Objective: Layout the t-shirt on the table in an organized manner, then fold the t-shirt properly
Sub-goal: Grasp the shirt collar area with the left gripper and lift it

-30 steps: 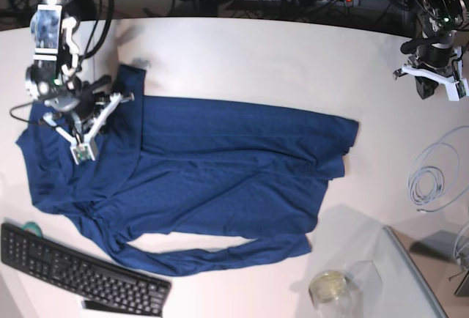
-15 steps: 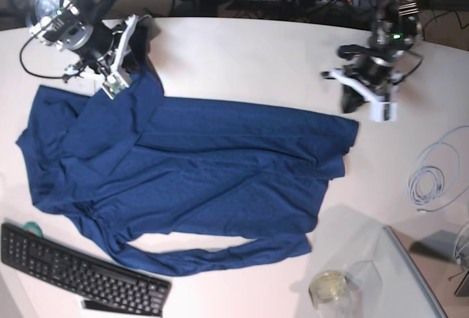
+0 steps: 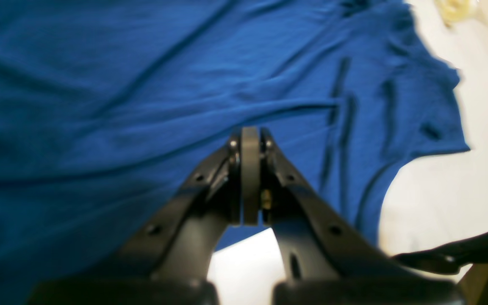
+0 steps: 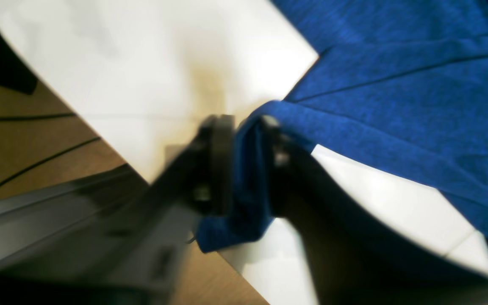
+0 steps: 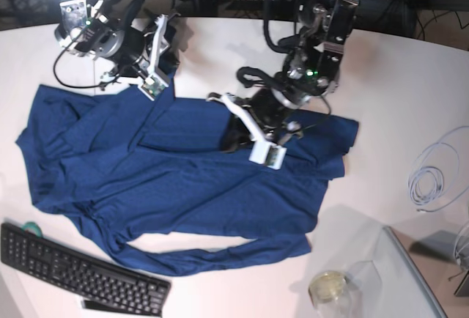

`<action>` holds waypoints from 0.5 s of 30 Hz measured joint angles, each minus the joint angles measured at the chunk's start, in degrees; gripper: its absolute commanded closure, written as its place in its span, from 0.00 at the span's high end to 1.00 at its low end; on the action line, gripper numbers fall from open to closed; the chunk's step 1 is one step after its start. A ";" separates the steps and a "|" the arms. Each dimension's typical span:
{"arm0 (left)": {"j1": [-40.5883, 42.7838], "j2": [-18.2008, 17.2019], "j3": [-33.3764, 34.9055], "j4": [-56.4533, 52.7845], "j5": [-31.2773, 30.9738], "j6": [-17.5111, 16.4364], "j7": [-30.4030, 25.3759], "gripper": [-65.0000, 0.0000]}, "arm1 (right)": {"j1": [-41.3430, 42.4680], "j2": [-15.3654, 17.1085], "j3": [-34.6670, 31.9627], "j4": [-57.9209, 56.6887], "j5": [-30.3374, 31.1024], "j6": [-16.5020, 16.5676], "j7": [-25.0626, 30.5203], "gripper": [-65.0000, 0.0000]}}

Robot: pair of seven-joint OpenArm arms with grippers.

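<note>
Your right gripper (image 4: 244,165) has its jaws opening around a bunched fold of the t-shirt (image 5: 198,186); in the right wrist view the blue cloth fills the gap between them and a short tail hangs out below, though that view is blurred. From there the fabric stretches away in a taut band toward the rest of the shirt, with the white surface (image 4: 151,76) beneath it and the surface's edge just behind the jaws. Your left gripper (image 3: 250,178) has its jaws clenched flat against each other with nothing between them, hovering over the shirt's middle near its far edge; whether they touch the cloth you cannot tell. Past those jaws the shirt spreads out wrinkled, and one sleeve runs along the shirt's near side. In the base view the shirt lies mostly flat across the middle of the surface (image 5: 220,54). Well away from both jaws sit a black keyboard (image 5: 80,267), a coiled white cable (image 5: 432,175), and a small glass jar (image 5: 327,286).
</note>
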 measured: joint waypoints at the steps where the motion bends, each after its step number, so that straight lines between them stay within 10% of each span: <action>1: -0.83 0.33 1.49 -1.05 0.00 -0.02 0.04 0.00 | -0.76 0.04 1.86 0.96 0.31 0.00 0.57 0.49; 4: -3.50 2.54 5.95 -5.97 0.15 0.02 0.00 0.00 | -2.64 -0.44 10.34 2.89 -0.13 0.13 0.00 0.64; 15: -6.14 4.98 21.55 -18.03 -0.04 -0.39 -0.44 0.00 | 3.87 -6.16 40.30 3.21 -0.13 -0.07 -0.04 0.64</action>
